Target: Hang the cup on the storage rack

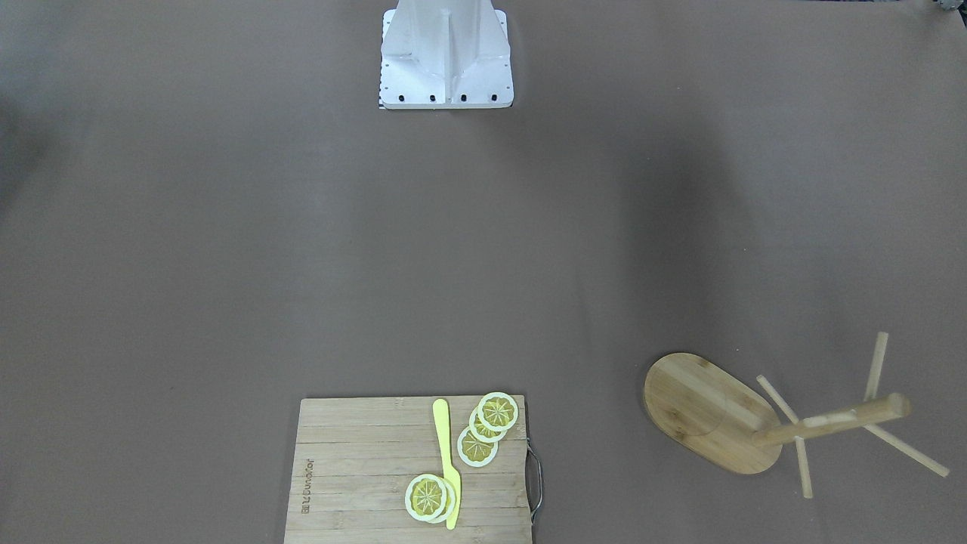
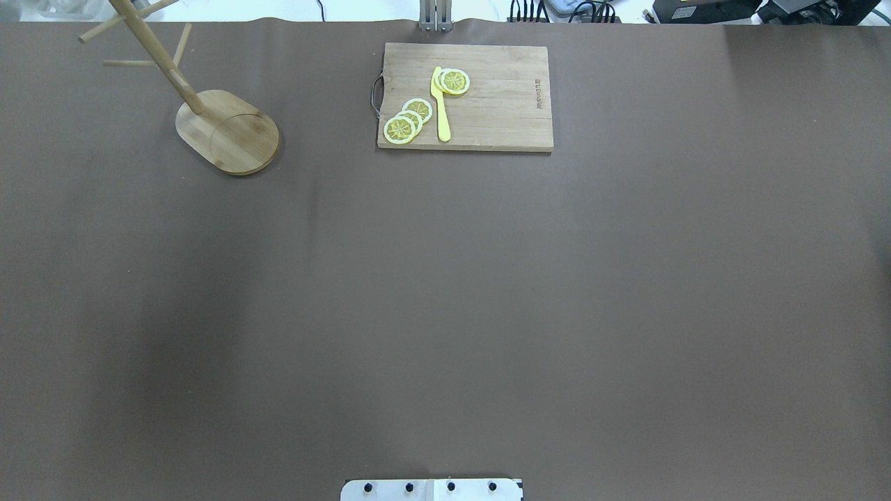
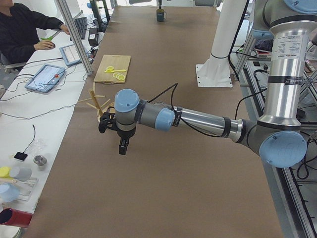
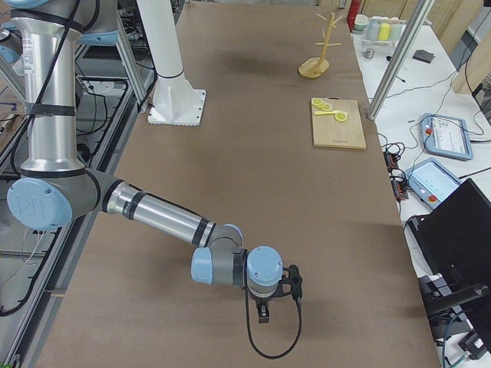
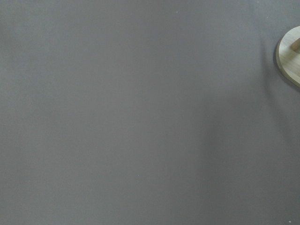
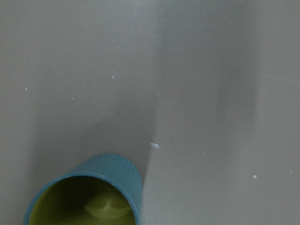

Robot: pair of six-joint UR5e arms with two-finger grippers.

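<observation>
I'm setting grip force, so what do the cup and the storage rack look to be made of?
The cup: probably glazed ceramic, not certain; even slate-blue outside, yellowish-olive inside with a faint sheen. The storage rack: light bamboo or similar wood, matt finish; pale parallel strips show across its oval base.

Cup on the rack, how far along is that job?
Nothing done: the storage rack has bare pegs. In hand: the right gripper hovers about over the cup, which stands on the table, ungripped. Left: grasp, carry, hang.
</observation>
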